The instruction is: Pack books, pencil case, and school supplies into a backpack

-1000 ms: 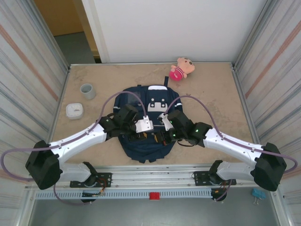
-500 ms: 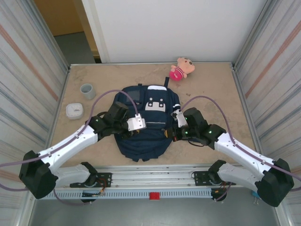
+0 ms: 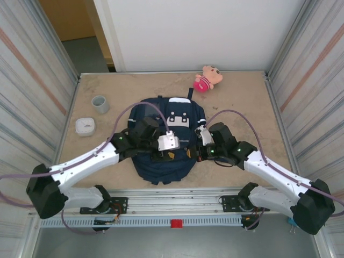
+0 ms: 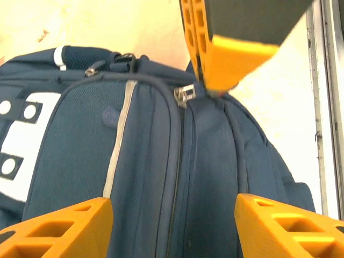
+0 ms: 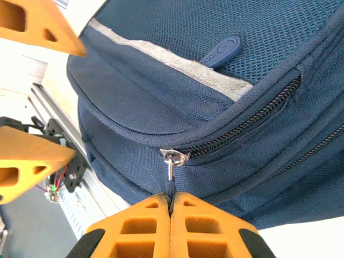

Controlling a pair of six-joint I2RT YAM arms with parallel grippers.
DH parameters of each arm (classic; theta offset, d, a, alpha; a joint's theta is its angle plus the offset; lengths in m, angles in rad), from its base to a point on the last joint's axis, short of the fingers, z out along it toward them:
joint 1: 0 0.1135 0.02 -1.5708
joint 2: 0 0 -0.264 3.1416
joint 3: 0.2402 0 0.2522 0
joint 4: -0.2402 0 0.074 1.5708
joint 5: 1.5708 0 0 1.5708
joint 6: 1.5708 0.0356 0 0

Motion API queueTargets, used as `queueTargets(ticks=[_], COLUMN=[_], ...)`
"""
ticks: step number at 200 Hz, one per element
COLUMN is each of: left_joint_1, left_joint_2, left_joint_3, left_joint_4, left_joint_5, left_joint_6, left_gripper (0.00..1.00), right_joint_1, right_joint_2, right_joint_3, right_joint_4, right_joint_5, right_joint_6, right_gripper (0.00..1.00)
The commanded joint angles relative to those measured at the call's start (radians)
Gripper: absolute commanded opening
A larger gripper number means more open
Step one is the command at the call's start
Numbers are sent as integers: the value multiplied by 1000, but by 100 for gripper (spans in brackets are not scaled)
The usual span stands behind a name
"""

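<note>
- The backpack lies flat in the middle of the table, between the two arms. Its end with the white patch points away from the arm bases.
- In the right wrist view, a grey trim line crosses the navy fabric above a zipper. The zipper's teeth are meshed where they show.
- A small metal zipper pull hangs from the slider at the near end of that zipper.
- The right gripper has its fingers pressed together on the lower end of that pull. In the overhead view the right gripper sits at the right edge of the backpack.
- The left wrist view shows those same orange fingertips coming down onto the pull at the bag's far corner.
- The left gripper has its fingers wide apart, one on each side of the navy fabric, with nothing pinched between them. I cannot tell if they touch the cloth.
- From above, the left gripper sits over the middle of the bag, just beside the right one.
- A pink-and-tan plush toy lies near the far edge of the table, beyond the bag's top.
- A grey cup and a white rounded box stand near each other on the left, well apart from the bag.
</note>
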Motion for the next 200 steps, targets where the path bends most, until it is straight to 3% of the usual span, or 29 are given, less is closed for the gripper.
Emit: queueTargets(ticks=[1, 35, 63, 73, 157, 200], left_joint_1=[-1, -4, -8, -8, -10, -14], left_joint_2=[58, 150, 166, 156, 100, 98], left_joint_3=[37, 55, 67, 64, 49, 44], left_joint_4=[73, 82, 48, 53, 105, 103], left_joint_5=[-23, -18, 40, 68, 199, 153], left_joint_6=[2, 19, 12, 10, -3, -12], left_gripper=[59, 48, 18, 12, 7, 4], right_joint_1=[3, 3, 3, 3, 1, -1], right_joint_2=[-3, -9, -8, -2, 61, 45], right_joint_3=[8, 5, 4, 4, 13, 19], right_joint_4=[34, 30, 11, 5, 39, 13], right_joint_5=[-35, -26, 9, 23, 35, 77], right_joint_6=[3, 1, -10, -11, -1, -9], right_gripper=[0, 0, 0, 0, 11, 0])
